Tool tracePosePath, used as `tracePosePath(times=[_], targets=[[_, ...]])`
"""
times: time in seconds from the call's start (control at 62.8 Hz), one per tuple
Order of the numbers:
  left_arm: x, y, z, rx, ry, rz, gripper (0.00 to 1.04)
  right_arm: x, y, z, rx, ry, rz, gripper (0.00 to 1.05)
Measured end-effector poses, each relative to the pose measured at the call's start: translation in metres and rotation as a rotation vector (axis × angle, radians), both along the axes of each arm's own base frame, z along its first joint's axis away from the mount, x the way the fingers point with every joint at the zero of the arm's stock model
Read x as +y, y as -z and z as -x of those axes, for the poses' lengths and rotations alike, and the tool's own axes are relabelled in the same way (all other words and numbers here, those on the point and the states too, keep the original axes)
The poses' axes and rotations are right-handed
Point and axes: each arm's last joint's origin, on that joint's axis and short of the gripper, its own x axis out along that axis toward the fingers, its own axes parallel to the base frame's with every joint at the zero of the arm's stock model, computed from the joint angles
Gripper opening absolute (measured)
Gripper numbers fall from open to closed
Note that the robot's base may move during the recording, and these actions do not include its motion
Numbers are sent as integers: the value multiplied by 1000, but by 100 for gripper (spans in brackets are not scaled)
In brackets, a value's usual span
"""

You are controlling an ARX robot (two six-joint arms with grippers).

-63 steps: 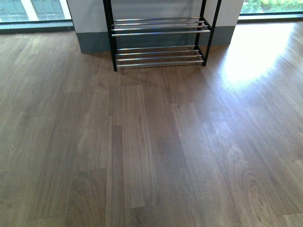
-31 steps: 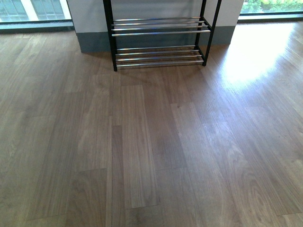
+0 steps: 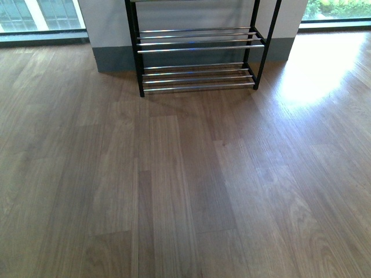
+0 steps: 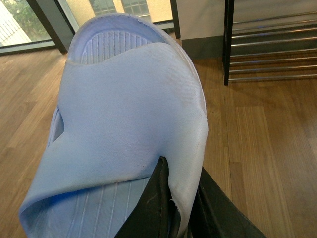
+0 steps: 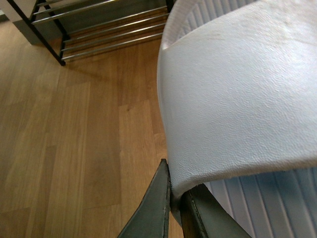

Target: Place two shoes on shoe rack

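In the front view the shoe rack stands on the wood-plank surface at the far side, against a pale wall with a grey base, its black side frames carrying two visible tiers of chrome rods; neither arm appears in this view. In the left wrist view the left gripper is clamped on the pale blue slide, its two dark fingers pinching the edge of the broad strap between them. The slide's ribbed footbed shows beyond the strap, and it is held off the surface. The rack's black post and rods sit further off, well apart from the slide. In the right wrist view the right gripper is likewise closed on the second slide, gripping the rim of its textured strap, with the grooved footbed visible beneath. This slide is also held above the planks, and a corner of the rack lies ahead of it, not touching.
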Motion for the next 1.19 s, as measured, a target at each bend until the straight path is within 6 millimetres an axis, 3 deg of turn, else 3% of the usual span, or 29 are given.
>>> tracePosePath(times=[1.194], targets=[[0,-1,0,-1,1,2,5,0,0,0,-1,0,0,2]])
